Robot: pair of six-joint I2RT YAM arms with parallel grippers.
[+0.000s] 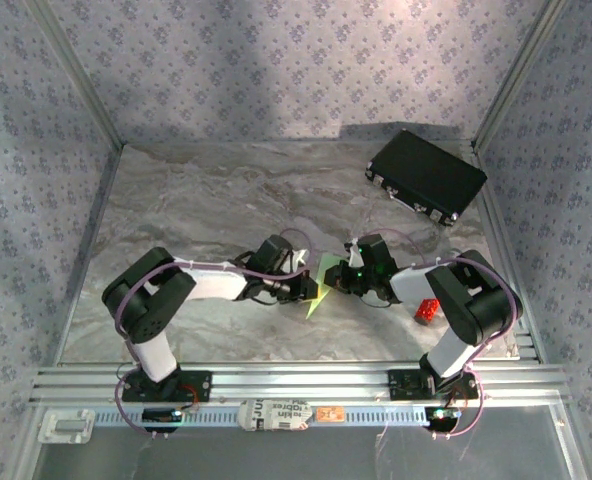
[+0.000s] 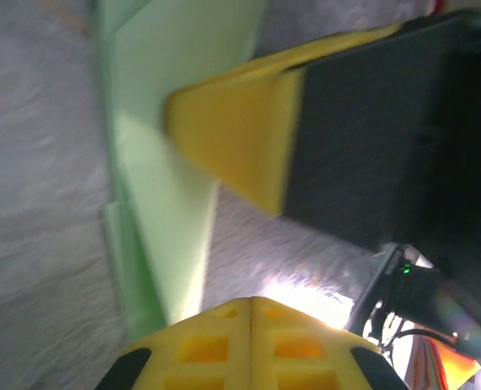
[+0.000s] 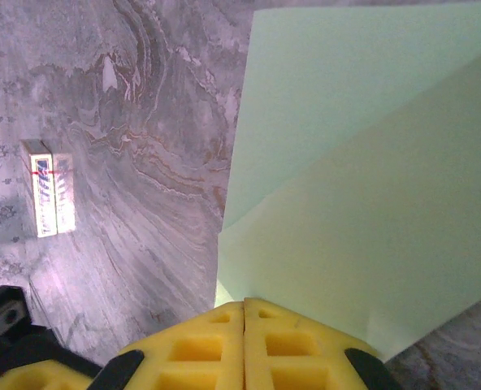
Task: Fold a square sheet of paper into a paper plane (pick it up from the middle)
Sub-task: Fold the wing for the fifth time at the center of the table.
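The square sheet of paper [image 1: 316, 298] is pale green, partly folded into a pointed shape, and lies mid-table between both arms. My left gripper [image 1: 306, 288] comes in from the left and my right gripper [image 1: 340, 280] from the right, tips nearly meeting over it. In the left wrist view the left gripper [image 2: 253, 301] is shut with nothing seen between its pads, the paper [image 2: 167, 203] just left of it. A right finger [image 2: 232, 138] lies on the paper there. In the right wrist view the right gripper [image 3: 244, 303] is shut, its tips covering the near edge of the paper [image 3: 362, 203].
A black rectangular case [image 1: 426, 176] lies at the back right near the frame post. A small red block [image 1: 427, 311] stands beside the right arm's base. A small white box [image 3: 47, 187] lies on the marble table [image 1: 206, 200].
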